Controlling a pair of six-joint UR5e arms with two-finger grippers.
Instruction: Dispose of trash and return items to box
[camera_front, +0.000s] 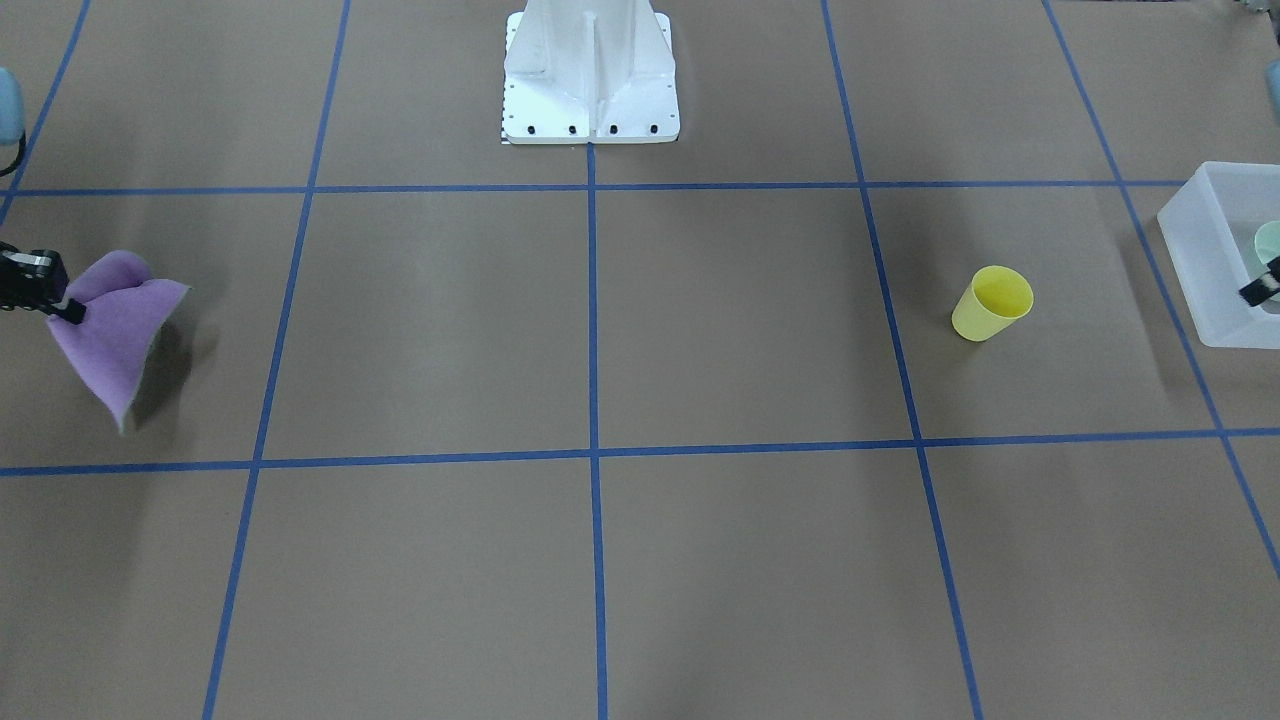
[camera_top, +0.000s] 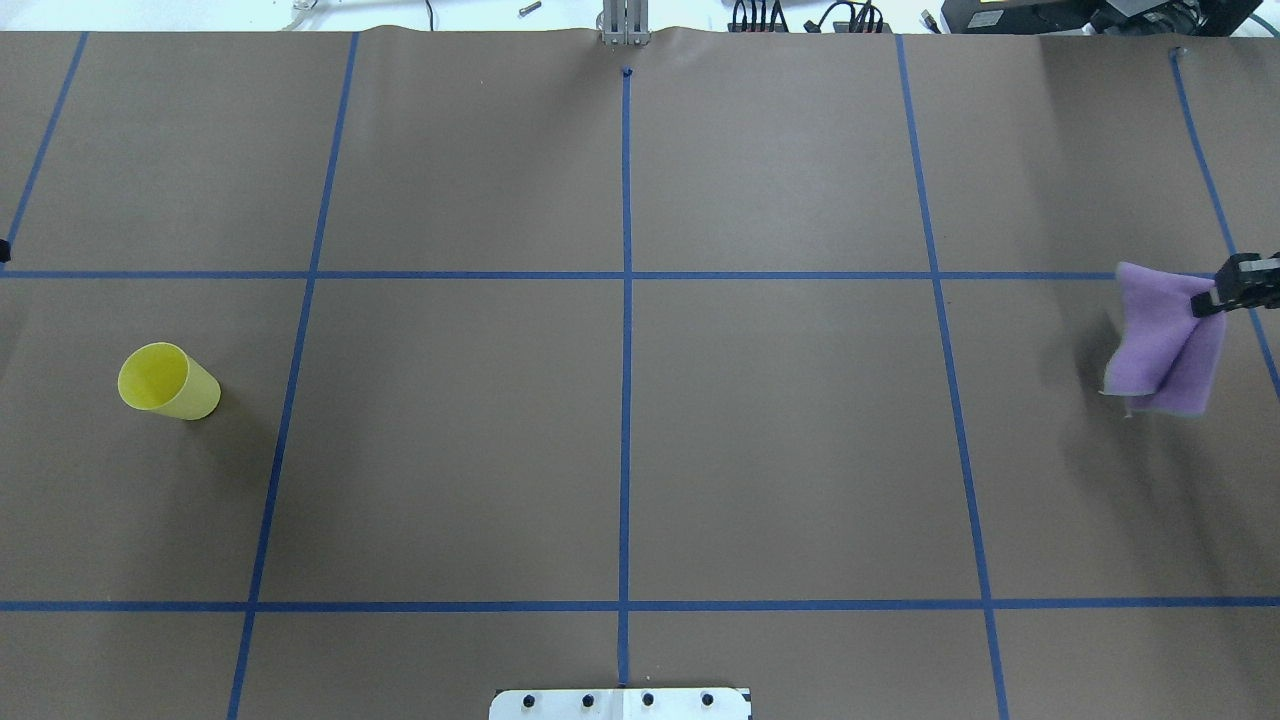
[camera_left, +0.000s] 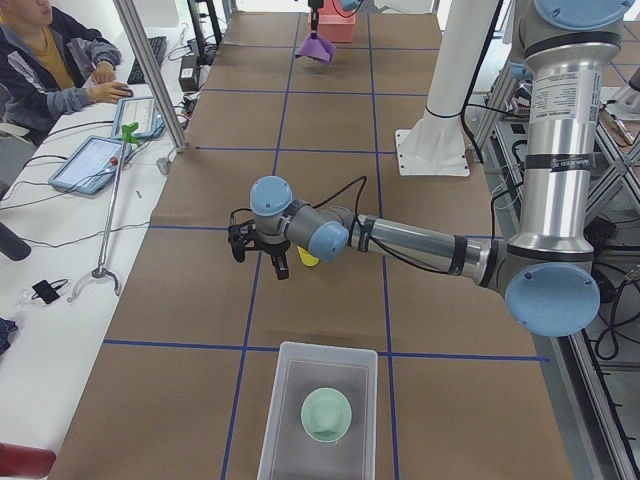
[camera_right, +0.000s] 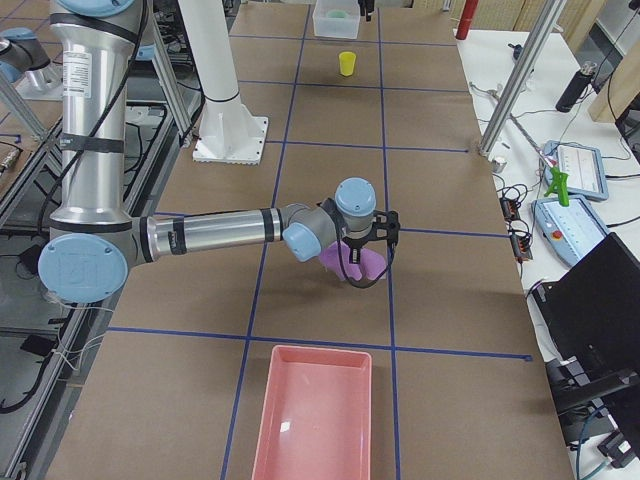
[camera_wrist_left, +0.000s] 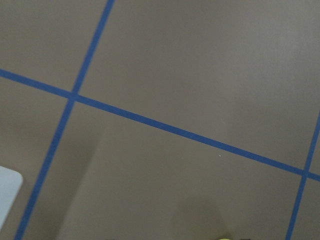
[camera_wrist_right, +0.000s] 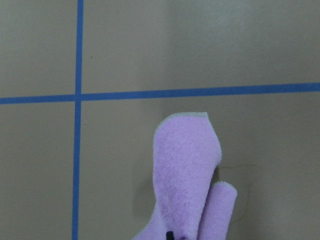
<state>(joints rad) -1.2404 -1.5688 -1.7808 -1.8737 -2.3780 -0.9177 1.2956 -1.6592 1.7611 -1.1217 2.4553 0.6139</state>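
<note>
The mint-green bowl (camera_left: 326, 414) sits inside the frosted tub (camera_left: 290, 400); its rim shows at the front-facing view's right edge (camera_front: 1268, 240), inside the tub (camera_front: 1200, 240). My left gripper (camera_left: 260, 262) hangs open and empty above the table between the tub and the yellow cup (camera_front: 990, 303). One of its fingers (camera_front: 1258, 289) shows over the tub. The cup stands upright. My right gripper (camera_top: 1205, 300) is shut on a purple cloth (camera_top: 1165, 345) and holds it off the table. The cloth hangs below the gripper in the right wrist view (camera_wrist_right: 187, 170).
A pink tray (camera_right: 310, 410) stands at the table's end on my right, close to the hanging cloth. The white robot base (camera_front: 590, 75) stands at mid-table. Blue tape lines cross the brown paper. An operator sits at a side desk (camera_left: 50, 60).
</note>
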